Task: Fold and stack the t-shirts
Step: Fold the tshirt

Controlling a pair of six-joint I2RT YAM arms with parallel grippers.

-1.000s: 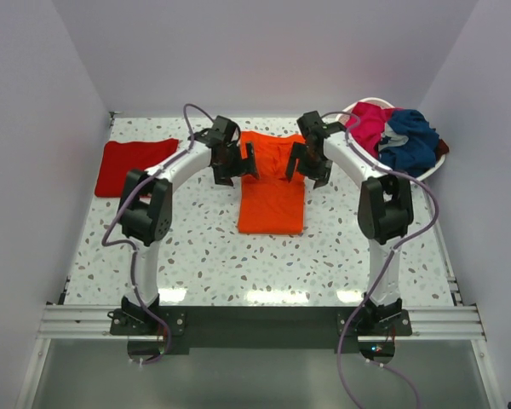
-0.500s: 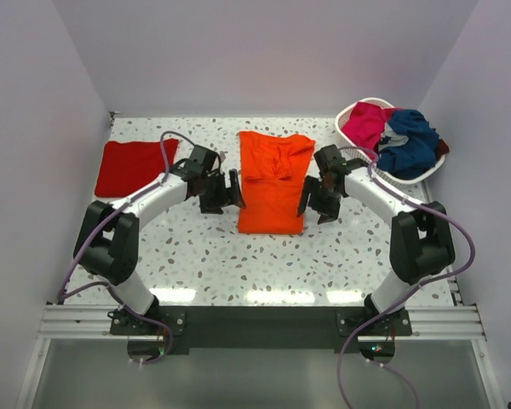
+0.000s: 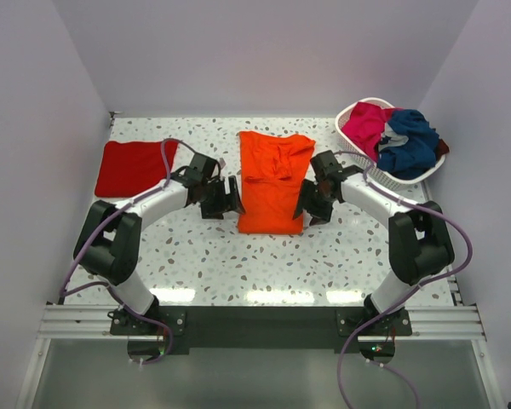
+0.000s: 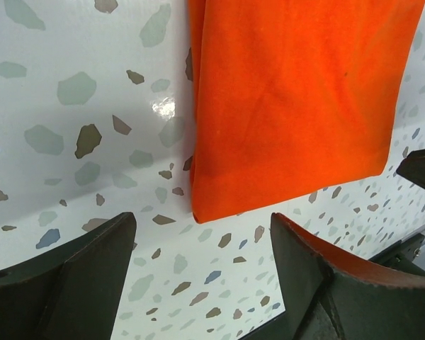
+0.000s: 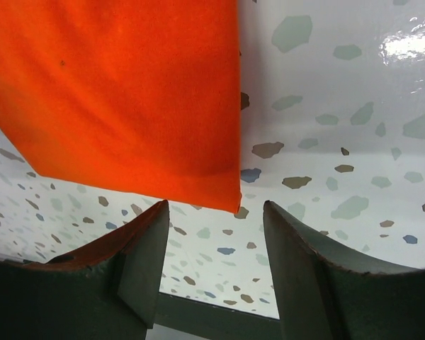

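Speckled table [image 3: 196,256] bears a folded orange tee [image 3: 272,187].

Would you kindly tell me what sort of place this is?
Probably a robotics lab test cell: plain white walls enclose a speckled table, two robot arms stand on a metal rail, and a white basket holds crumpled t-shirts.

In the left wrist view the orange t-shirt [image 4: 297,99] was cut off by the top edge. The fingers [image 4: 78,276] of the left gripper [image 4: 202,230] were cropped at the bottom, and a dark shape [image 4: 421,170] at the right edge could not be identified. In the right wrist view the shirt was cropped at the top and left, and the right gripper [image 5: 216,212] at the bottom. In the top view, the white basket [image 3: 358,106] at the upper right was largely hidden by the magenta t-shirt [image 3: 368,123] and navy t-shirt [image 3: 409,141] heaped in it.
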